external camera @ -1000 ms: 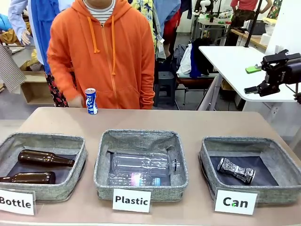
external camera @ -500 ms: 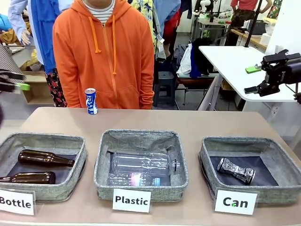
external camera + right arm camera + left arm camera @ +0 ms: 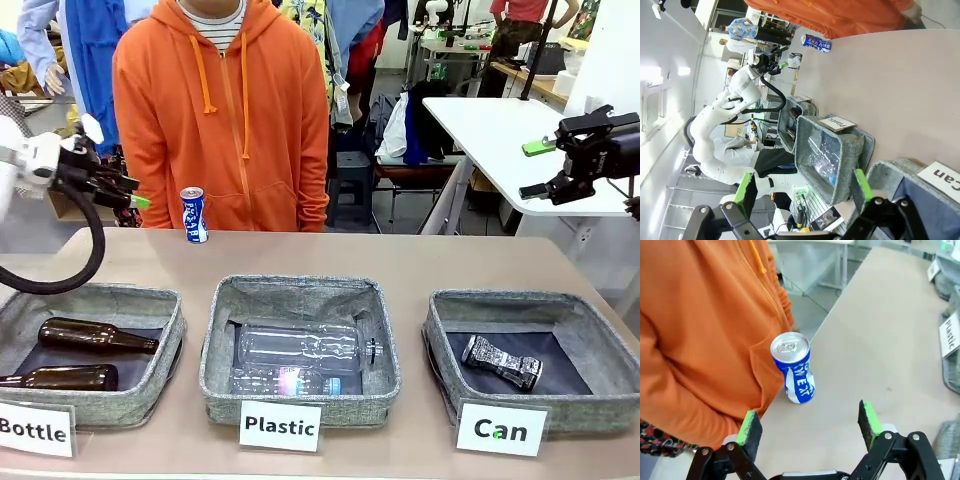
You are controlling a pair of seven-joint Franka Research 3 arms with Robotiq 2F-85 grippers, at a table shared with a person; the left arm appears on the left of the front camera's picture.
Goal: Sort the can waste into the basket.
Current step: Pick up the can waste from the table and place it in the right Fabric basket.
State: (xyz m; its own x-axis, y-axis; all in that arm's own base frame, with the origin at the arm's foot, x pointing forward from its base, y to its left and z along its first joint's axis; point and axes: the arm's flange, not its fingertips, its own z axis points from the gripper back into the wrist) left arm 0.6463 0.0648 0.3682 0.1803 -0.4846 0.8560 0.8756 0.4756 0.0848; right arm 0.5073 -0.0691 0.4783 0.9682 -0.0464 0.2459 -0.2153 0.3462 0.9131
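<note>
A blue-and-white can [image 3: 193, 214] [image 3: 792, 367] [image 3: 816, 43] stands upright at the table's far edge, just in front of the person. My left gripper [image 3: 130, 192] [image 3: 808, 416] hovers to its left, open, fingers pointing at the can and apart from it. A crushed black-and-white can [image 3: 501, 362] lies in the grey basket [image 3: 520, 298] [image 3: 886, 171] marked "Can" at the front right. My right gripper [image 3: 536, 168] [image 3: 803, 182] hangs open and empty, high above the table's right side.
A person in an orange hoodie [image 3: 225, 110] stands close behind the upright can. The "Plastic" basket [image 3: 300, 288] holds clear bottles; the "Bottle" basket [image 3: 90, 293] holds two brown bottles. A white table [image 3: 490, 120] stands behind at the right.
The person's hand has drawn back from the blue-and-white can. My left arm has come in from the left, and its gripper now points at the can. The right arm has not moved.
</note>
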